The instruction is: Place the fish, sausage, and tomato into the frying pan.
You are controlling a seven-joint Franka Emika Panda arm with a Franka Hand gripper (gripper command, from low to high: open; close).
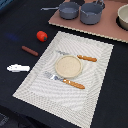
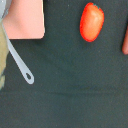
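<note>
On the dark worktop, exterior view's left, 3 items lie apart: tomato nearest the pan, sausage below it, fish lowest. Frying pan sits w/ its thin handle pointing to exterior view's left, on a pinkish board beside a grey pot. Wrist view shows tomato and pan handle tip, apart. Jaws not in view, so can't tell their state.

On the bench, the tomato, sausage and fish lie apart at nine o'clock of the placemat — tomato farthest back, fish nearest. The frying pan sits at twelve o'clock on a board, beside a pot.
</note>
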